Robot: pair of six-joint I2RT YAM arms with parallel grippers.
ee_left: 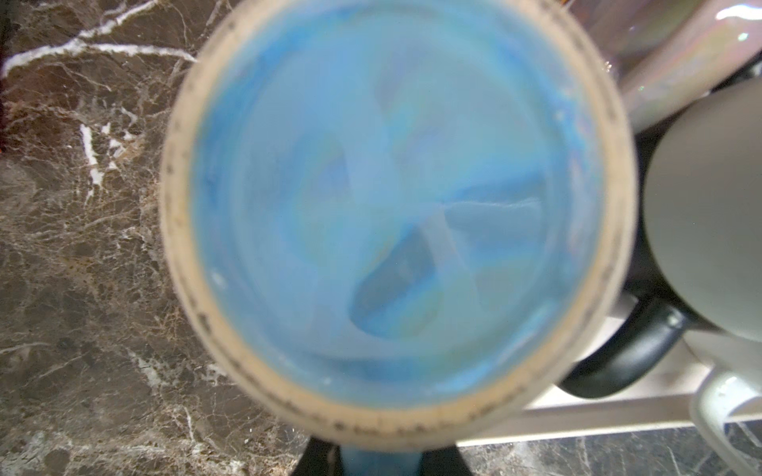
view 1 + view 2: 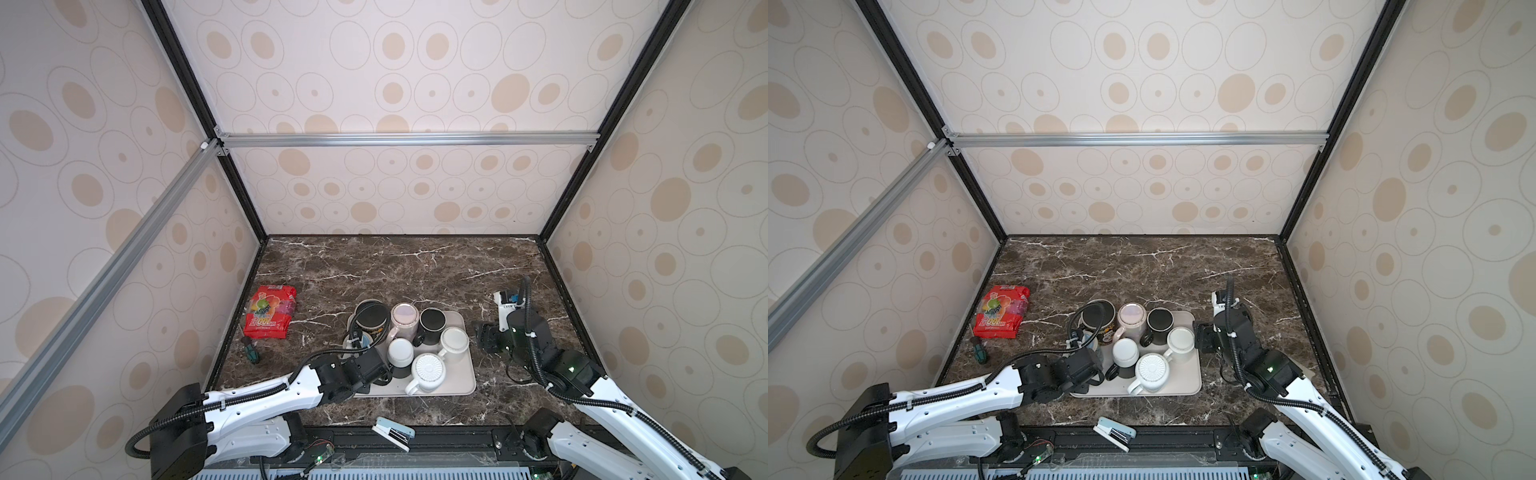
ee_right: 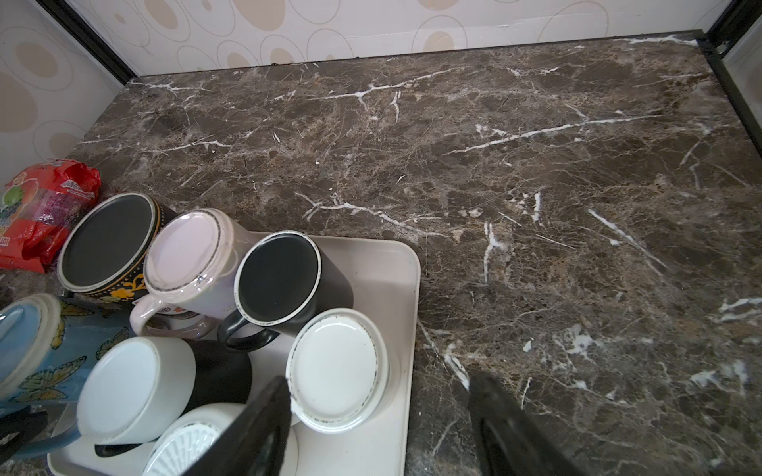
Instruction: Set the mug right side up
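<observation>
A blue butterfly mug [image 1: 387, 206] is bottom up at the left edge of the beige tray [image 2: 461, 374], its tan base ring facing the left wrist camera. In the left wrist view my left gripper [image 1: 381, 457] is shut on the mug's blue handle, a black finger on either side. In both top views the left wrist covers most of this mug [image 2: 365, 340] [image 2: 1090, 343]. My right gripper [image 2: 484, 336] [image 3: 379, 391] stands open and empty at the tray's right edge, beside an upside-down white mug [image 3: 336, 366].
Several more upside-down mugs crowd the tray: a patterned black one [image 2: 371, 316], a pink one [image 2: 404, 318], a black one [image 2: 432, 322] and a ribbed white one [image 2: 428, 370]. A red snack packet [image 2: 270, 311] and a screwdriver [image 2: 251, 351] lie left. A white stapler [image 2: 392, 432] sits at the front edge.
</observation>
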